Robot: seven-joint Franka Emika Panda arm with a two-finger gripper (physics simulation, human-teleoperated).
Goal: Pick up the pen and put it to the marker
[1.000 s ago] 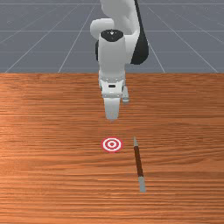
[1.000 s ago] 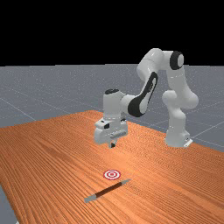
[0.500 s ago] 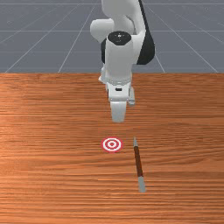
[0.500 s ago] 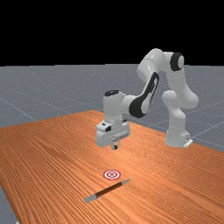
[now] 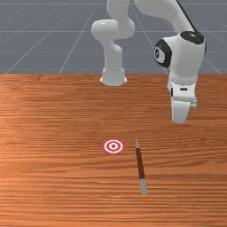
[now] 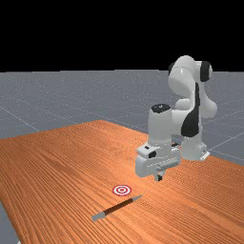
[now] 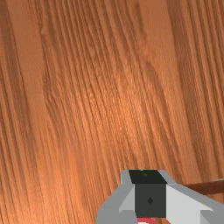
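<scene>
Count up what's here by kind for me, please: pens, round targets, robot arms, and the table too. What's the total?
Pen: 1
Round red-and-white target: 1
Robot arm: 1
Wooden table: 1
Total: 4

Wrist view: pen [image 7: 208, 188] and marker [image 7: 148, 220] partly hidden behind the gripper [image 6: 159, 177], both cut off by the picture's edge.
In the far view the gripper's tips are too small to tell how they stand. The front view's top crops the raised arm [image 5: 170, 15]; the table's [image 5: 53, 186] near and side edges are cut off there too.
</scene>
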